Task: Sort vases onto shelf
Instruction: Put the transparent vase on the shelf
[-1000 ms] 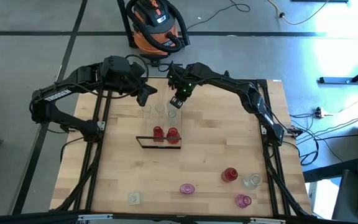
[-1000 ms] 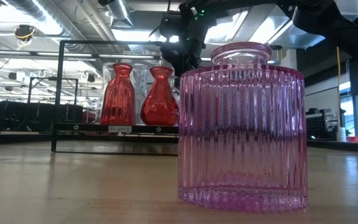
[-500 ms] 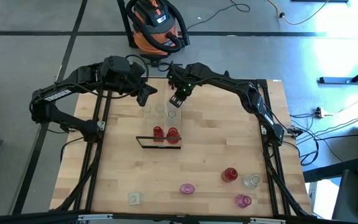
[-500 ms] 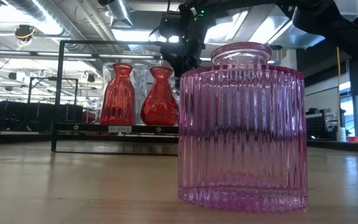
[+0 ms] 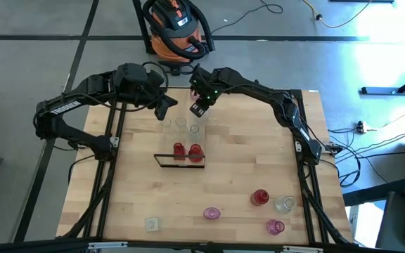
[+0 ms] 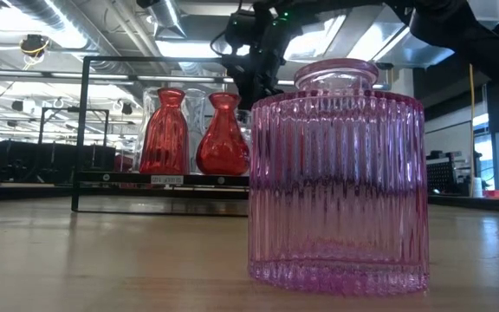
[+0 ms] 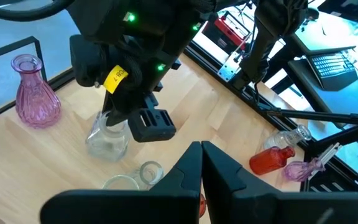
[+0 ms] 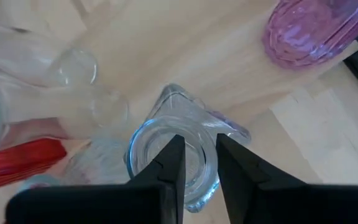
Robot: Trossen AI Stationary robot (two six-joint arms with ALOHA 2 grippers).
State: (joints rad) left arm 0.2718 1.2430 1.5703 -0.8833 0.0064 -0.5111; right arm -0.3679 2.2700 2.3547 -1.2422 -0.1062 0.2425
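Two red vases [image 5: 186,150] stand side by side on the shelf [image 6: 163,179], whose black frame rises at its end. Behind them stand several clear vases [image 5: 180,124] and a pink vase [image 7: 33,93]. My right gripper [image 8: 197,149] is open and points steeply down over the mouth of one clear vase [image 8: 160,162], which stands upright on its base; its fingers straddle the rim without a visible hold. My left gripper [image 7: 201,155] is shut and hangs in the air just left of the right one [image 5: 197,109], above the shelf's far side.
Loose vases stand near the table's front: a red one, a clear one [image 5: 285,204], two pink ones [image 5: 211,212] [image 5: 275,226] and a clear one [image 5: 151,223]. The nearest pink vase [image 6: 336,173] fills the low view.
My right gripper has tipped a little and drawn slightly back toward the table's far edge above the clear vase. The vases on the shelf have stayed where they were.
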